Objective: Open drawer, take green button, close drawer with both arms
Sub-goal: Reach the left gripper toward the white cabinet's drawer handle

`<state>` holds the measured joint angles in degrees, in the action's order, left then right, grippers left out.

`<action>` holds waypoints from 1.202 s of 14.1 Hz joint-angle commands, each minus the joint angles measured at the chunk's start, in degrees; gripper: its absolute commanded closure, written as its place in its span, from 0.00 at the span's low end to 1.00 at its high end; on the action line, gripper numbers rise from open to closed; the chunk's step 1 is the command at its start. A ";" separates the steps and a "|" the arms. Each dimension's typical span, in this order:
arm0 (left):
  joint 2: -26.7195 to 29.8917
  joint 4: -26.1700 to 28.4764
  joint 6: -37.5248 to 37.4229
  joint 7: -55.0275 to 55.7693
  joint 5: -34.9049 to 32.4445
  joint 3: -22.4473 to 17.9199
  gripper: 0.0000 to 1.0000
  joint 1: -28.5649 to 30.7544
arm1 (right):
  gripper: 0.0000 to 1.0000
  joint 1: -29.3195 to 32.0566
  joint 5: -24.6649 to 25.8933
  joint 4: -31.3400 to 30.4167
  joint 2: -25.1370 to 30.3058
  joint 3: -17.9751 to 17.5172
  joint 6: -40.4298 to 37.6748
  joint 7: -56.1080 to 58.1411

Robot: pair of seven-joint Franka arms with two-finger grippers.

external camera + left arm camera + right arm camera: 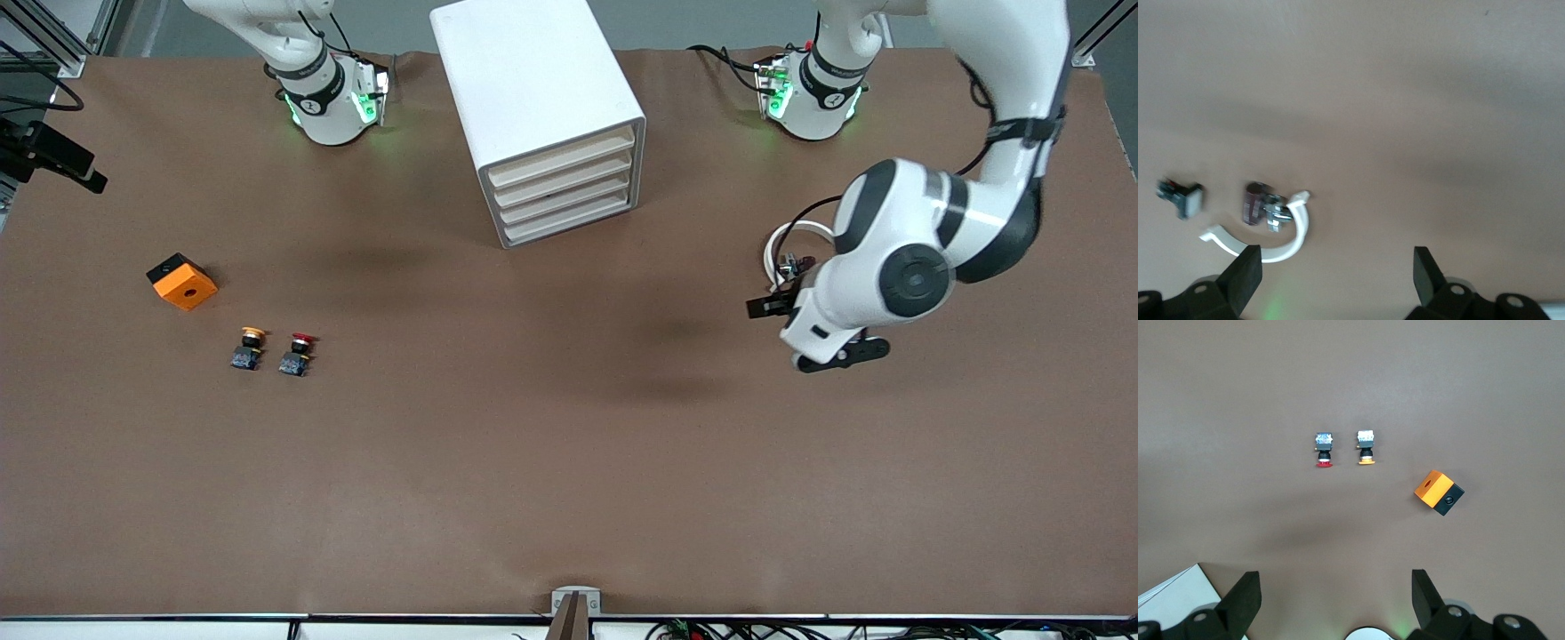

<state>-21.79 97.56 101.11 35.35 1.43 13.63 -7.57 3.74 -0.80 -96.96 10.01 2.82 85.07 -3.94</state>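
The white cabinet (pixel 538 116) stands at the 12 o'clock edge of the brown table (pixel 569 462) in the front view, between the two arm bases, with its front turned toward about 5 o'clock. All four cream fronts sit flush, so the drawer (pixel 569 203), one of the lower ones, is shut; no green cap shows in any view. Taking the cabinet as the clock's centre, a white open ring (pixel 794 242) lies at about 4 o'clock, with a few small dark and metal parts (pixel 1261 205) touching its inner curve and another small block (pixel 1181 197) just beside them. The left arm bends down over that spot. The left gripper (pixel 1337 273) hangs above the table near the ring, its two black fingers (pixel 1245 275) spread wide apart and holding nothing. At about 8 o'clock from the cabinet, toward the right arm's end of the table, sits an orange box (pixel 182 281) with a black side. The yellow-capped button (pixel 250 347) and the red-capped button (pixel 298 353) lie side by side, close to each other and nearer to the front camera than the box, between 7 and 8 o'clock. The right arm waits raised. The right gripper (pixel 1337 595) is high over the table at the table's left edge in the front view, its fingers also spread and empty.
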 commanded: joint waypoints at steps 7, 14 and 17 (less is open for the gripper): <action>-18.27 -15.38 -3.80 44.51 12.97 1.14 0.00 -10.44 | 0.00 -0.04 0.19 -1.12 1.24 -0.27 0.62 -0.19; -25.84 -15.39 -10.29 74.47 26.66 1.23 0.00 -12.03 | 0.00 0.13 0.19 -1.12 1.24 -0.18 0.89 -0.11; -27.69 -15.04 -17.95 79.95 31.78 1.23 0.00 -12.12 | 0.00 -0.04 0.19 -1.04 1.24 -0.27 0.89 -0.11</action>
<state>-48.03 83.97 87.05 111.76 30.74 14.76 -19.57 3.73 -0.81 -97.05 10.02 2.74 85.42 -3.93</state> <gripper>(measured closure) 0.000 0.000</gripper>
